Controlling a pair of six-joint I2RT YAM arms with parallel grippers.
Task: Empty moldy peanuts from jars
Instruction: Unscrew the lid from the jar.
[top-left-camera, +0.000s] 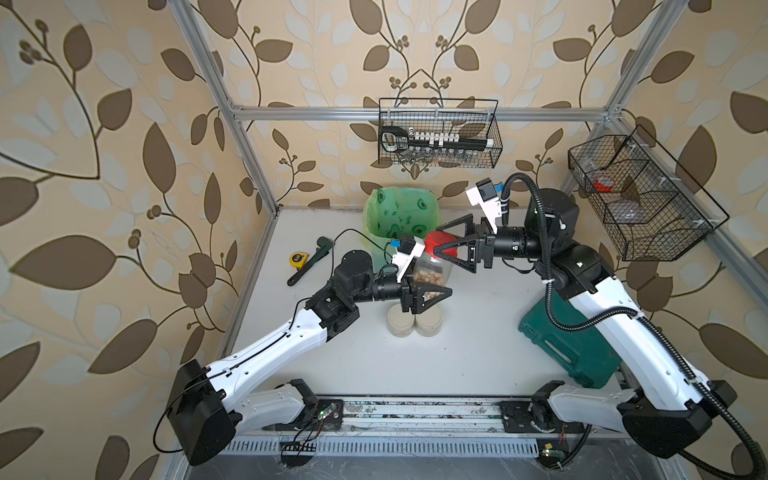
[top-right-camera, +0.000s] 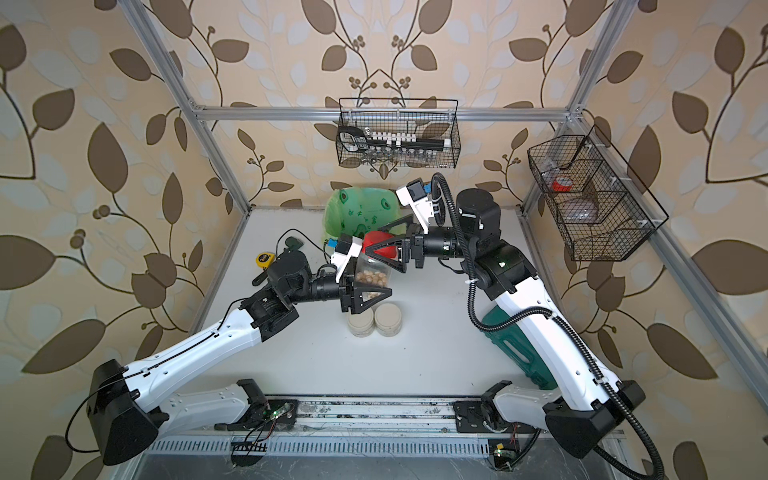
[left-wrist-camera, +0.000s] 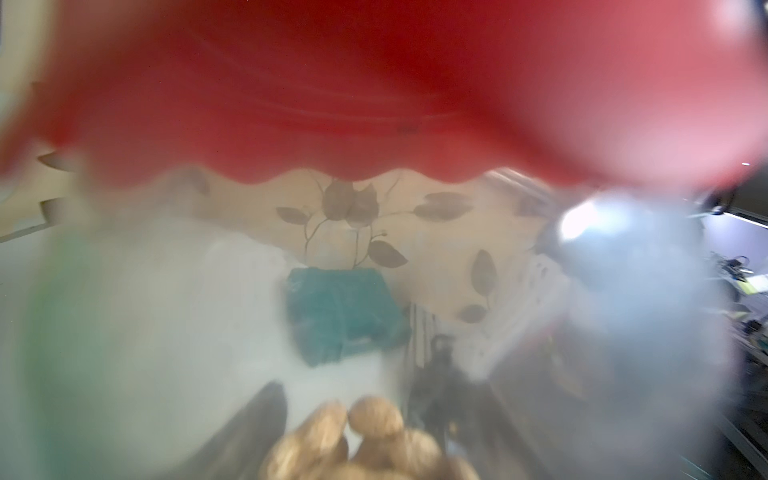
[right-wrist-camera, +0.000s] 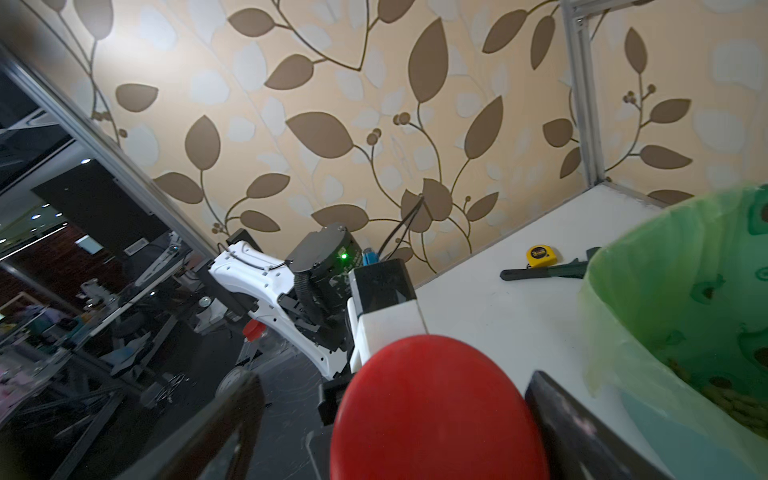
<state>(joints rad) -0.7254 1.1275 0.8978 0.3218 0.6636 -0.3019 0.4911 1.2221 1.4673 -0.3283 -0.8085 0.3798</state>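
Jar: clamped in left gripper, red lid aimed upward
Right gripper: jaws wide, loosely straddling that lid

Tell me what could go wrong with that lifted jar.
The left gripper alone holds the tall jar in the air by the two short jars; a slip could drop it onto them. The right gripper stands open around the red lid, still on, so closing off-centre could knock the jar loose.
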